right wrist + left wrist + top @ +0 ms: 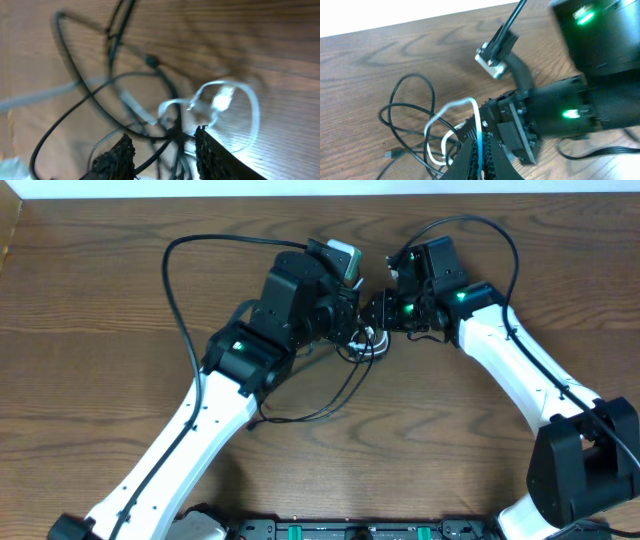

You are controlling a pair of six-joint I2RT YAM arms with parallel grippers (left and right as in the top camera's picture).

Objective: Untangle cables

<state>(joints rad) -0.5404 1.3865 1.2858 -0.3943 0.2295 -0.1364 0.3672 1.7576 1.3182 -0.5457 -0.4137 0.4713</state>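
Angling inward: left pincer [480, 144] pinching white cable [451, 105], right pincer [162, 146] agape.

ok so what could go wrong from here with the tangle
The left gripper is shut on the white cable, whose loop overlaps the black cables; pulling could tighten the tangle. The right gripper is open around several crossing strands, so it may pinch more than one.

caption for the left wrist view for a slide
The left pincer shut on the white cable, black cables looped in the air below it
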